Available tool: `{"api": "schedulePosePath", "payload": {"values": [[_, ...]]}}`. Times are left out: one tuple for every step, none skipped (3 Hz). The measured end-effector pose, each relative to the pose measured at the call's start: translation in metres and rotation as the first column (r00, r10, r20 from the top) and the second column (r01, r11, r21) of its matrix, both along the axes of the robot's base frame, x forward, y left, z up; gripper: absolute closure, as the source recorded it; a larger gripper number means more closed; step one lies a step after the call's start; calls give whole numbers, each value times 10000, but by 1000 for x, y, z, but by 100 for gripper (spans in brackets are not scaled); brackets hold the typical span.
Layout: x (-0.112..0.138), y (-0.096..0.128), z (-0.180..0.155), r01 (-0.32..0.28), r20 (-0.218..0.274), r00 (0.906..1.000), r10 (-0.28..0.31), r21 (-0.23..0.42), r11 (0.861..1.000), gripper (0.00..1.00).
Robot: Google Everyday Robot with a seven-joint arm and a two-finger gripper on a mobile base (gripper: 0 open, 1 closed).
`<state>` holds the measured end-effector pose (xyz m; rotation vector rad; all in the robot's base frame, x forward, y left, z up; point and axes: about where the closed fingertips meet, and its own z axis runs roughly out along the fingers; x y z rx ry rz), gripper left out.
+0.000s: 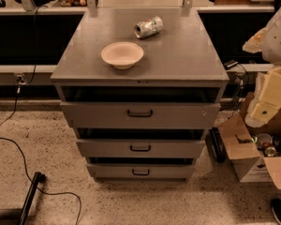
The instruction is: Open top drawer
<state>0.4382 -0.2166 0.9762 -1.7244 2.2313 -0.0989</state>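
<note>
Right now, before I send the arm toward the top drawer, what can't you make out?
- Inside of the top drawer: camera view, lost in the dark gap above its front.
- The gripper: camera view, at the right edge beside the cabinet, apart from the drawer, partly cut off by the frame edge.
- Label of the can on the cabinet top: camera view, too small to read.
</note>
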Motion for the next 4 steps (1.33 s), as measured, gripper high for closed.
{"api": "schedulePosePath", "payload": {"values": [[2, 3, -7, -72, 132, 9999, 71, 47, 10000, 0], [-11, 15, -32, -41, 409, 9992, 19, 522, 9986, 0], [-6, 14, -53, 105, 548, 9984, -136, 572, 9983, 0], [-1, 19, -62, 6, 181, 9998, -7, 80, 10000, 0]]}}
